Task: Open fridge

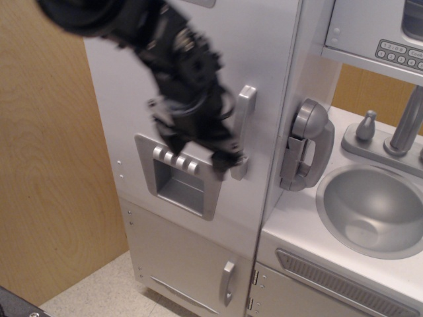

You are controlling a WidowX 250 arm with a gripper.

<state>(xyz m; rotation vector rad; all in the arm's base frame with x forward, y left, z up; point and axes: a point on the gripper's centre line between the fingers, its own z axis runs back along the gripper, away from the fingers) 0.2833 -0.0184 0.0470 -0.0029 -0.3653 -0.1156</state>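
The tall silver-grey fridge (132, 92) fills the middle of the view. Its large door is shut. The door has a vertical silver handle (245, 109) on its right side and a recessed dispenser panel (178, 177) with a row of buttons lower left. My black gripper (223, 161) reaches in from the upper left, blurred by motion. Its tip is at the lower end of the handle, just left of it. The blur hides whether the jaws are open or shut and whether they touch the handle.
A smaller lower door (185, 264) with a short handle (228, 282) sits under the large door. A silver toy phone (306, 145) hangs right of the fridge. A sink (370, 211) with tap and a keypad panel (398, 54) lie to the right. A wooden wall (46, 185) is left.
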